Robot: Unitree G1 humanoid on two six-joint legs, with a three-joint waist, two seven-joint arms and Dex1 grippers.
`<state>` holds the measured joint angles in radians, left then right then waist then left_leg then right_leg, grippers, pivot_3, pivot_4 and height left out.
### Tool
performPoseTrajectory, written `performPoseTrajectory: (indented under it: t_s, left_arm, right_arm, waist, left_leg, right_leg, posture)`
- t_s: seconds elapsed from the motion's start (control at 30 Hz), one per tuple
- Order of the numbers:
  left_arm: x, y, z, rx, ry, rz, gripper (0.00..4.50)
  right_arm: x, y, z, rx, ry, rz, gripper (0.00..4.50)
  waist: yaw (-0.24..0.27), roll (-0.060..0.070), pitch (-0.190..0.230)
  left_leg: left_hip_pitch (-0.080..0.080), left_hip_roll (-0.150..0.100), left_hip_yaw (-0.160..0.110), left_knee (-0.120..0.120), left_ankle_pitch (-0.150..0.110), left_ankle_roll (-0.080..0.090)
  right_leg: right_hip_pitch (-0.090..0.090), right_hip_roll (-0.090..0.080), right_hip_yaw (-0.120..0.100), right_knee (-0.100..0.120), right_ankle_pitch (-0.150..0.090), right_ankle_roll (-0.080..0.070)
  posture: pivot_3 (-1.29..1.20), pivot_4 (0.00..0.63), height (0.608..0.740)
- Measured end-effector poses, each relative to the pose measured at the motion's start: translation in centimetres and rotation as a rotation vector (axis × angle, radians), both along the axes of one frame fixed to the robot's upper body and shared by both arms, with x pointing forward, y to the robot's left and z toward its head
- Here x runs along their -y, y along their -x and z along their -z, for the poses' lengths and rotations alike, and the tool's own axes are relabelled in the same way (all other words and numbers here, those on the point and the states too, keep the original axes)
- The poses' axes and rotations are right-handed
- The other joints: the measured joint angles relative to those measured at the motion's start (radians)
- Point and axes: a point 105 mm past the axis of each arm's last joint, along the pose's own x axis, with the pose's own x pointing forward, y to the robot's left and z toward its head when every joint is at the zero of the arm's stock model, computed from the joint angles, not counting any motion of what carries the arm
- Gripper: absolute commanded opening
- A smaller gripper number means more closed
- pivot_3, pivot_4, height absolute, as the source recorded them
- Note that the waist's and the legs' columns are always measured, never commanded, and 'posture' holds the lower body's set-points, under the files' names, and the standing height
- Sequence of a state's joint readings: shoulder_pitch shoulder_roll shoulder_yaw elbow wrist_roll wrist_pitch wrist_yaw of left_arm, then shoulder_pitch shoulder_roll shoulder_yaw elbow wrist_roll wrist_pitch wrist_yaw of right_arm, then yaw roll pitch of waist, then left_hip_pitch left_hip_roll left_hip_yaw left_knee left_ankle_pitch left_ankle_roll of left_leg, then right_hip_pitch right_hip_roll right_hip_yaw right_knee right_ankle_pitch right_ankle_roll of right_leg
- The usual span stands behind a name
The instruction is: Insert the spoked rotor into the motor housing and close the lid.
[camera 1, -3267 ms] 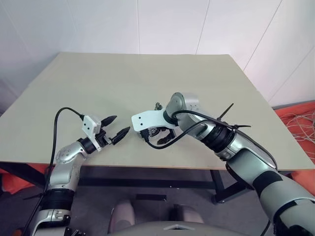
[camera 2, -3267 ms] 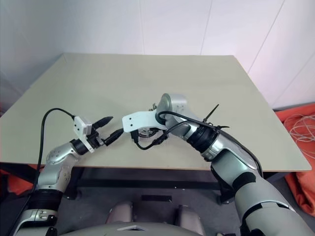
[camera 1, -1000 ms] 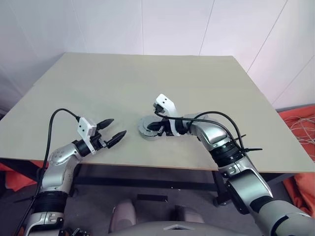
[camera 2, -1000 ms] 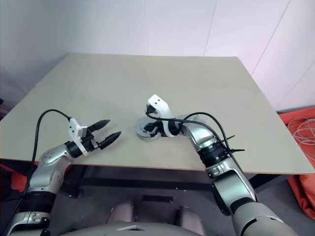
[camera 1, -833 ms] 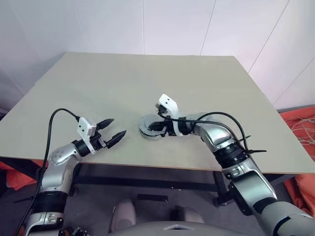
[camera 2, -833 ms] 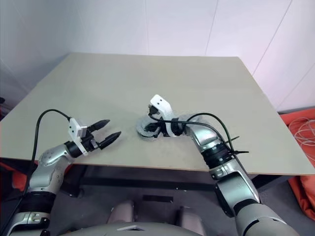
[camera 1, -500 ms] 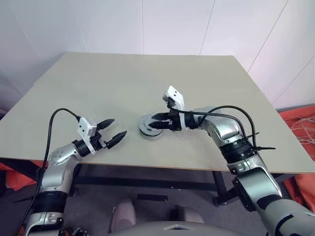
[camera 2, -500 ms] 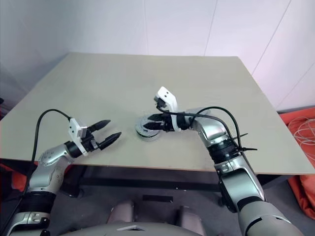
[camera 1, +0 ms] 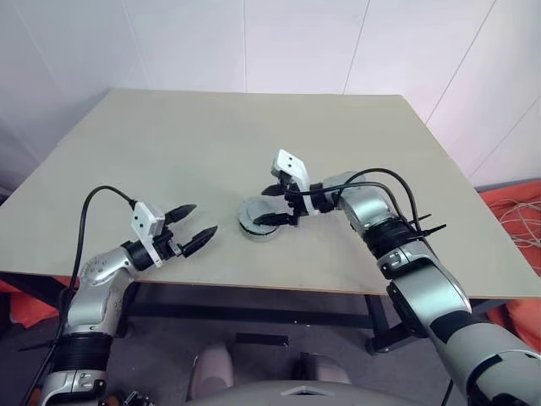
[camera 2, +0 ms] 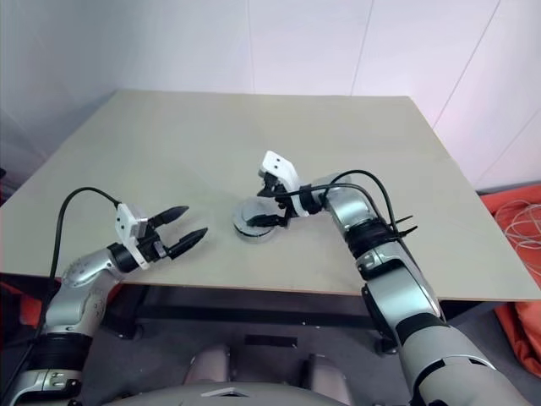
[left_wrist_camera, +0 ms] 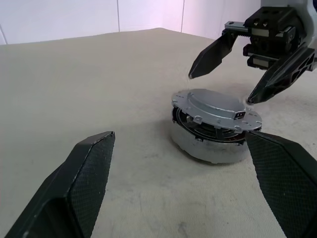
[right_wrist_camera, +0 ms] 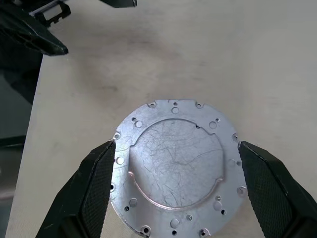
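Grey-silver metal, the lid (right_wrist_camera: 174,166) now lies on top of the motor housing (left_wrist_camera: 208,144) near the front middle of the beige table (camera 1: 194,152), with no finger touching it. A second ago the right gripper (camera 1: 274,205) was already open over this stack; it still has its two black fingers spread wide, so they hover on either side of the lid. From the left wrist view the lid appears to sit a little tilted, a dark gap showing beneath one edge, so it may not be fully seated. The spoked rotor is presumably inside, hidden. The left gripper (camera 1: 194,222) waits well apart to the left, fingers spread, holding nothing.
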<state>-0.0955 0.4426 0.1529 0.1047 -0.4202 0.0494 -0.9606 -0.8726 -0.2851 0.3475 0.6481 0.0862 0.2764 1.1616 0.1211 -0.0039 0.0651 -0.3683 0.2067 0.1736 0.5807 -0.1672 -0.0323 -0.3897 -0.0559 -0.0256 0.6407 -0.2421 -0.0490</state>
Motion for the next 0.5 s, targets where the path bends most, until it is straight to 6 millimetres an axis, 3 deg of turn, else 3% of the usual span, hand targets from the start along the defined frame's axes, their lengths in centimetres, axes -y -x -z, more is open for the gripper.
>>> performPoseTrajectory:
  t_s: [0.37,0.5]
  left_arm:
    - [-0.2,0.1,0.1,-0.004,0.001,-0.016,4.50]
    - [-0.1,0.0,-0.1,0.001,0.001,-0.016,4.50]
  right_arm:
    - [-0.1,-0.1,1.6,0.051,0.082,-0.035,4.46]
    - [-0.2,-0.3,1.6,0.060,0.074,-0.027,3.34]
  waist:
    - [-0.001,0.000,0.000]
    - [-0.001,0.000,0.000]
  left_leg:
    - [0.000,0.000,0.000,0.000,0.000,0.000]
    - [0.001,0.000,0.000,0.000,0.000,0.000]
  right_leg:
    - [0.000,0.000,0.000,0.000,0.000,0.000]
    - [0.000,0.000,0.000,0.000,0.000,0.000]
  posture:
    - [0.00,0.000,0.740]
    - [0.00,0.000,0.740]
